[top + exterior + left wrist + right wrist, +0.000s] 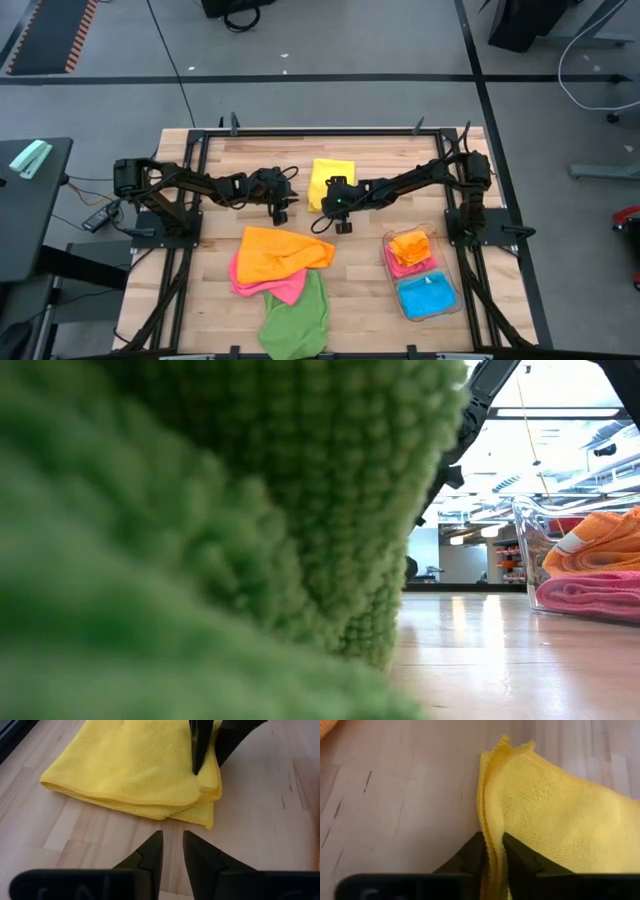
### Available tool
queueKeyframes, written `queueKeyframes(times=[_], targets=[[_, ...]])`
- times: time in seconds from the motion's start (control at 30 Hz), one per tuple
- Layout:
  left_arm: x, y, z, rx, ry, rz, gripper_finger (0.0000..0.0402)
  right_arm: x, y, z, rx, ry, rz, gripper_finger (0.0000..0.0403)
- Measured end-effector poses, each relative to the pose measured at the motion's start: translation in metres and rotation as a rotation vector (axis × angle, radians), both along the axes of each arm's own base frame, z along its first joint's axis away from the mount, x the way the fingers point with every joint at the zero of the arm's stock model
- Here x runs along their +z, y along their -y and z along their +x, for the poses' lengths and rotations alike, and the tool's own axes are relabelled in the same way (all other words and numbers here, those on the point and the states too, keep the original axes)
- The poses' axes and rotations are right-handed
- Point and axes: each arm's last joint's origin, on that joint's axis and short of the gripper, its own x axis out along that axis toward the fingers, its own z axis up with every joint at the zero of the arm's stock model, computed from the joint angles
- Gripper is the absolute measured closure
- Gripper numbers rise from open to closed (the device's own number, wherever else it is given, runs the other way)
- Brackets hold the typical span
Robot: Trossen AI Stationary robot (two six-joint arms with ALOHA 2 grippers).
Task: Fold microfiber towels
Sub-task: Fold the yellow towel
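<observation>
Wooden tabletop [210, 300] — right hand [492, 851] pinches the folded yellow towel's [560, 820] edge, left hand [171, 851] nearly shut, empty — next, let it go.

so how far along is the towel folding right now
Done: folded orange, pink and blue towels sit in the clear bin. In hand: the right gripper is shut on the folded yellow towel at its edge, while the left gripper waits beside it, holding nothing. Left: the loose orange, pink and green towels piled up front.
</observation>
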Motion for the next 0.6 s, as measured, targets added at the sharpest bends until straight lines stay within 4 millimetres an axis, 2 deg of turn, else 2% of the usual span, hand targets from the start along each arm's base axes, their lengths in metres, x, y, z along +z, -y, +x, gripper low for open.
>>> queueKeyframes(times=[0.1, 0.23, 0.6], targets=[[0.0, 0.0, 0.0, 0.001, 0.0, -0.001, 0.0316, 0.0, -0.001, 0.0, 0.009, 0.006, 0.031, 0.0361], [0.0, 0.0, 0.0, 0.01, 0.004, -0.012, 0.0321, 0.001, -0.003, 0.001, 0.01, 0.029, 0.122, 0.0386], [0.002, 0.0, 0.001, 0.005, 0.032, -0.032, 0.0315, 0.024, -0.034, -0.003, 0.11, 0.064, 0.39, 0.0395]])
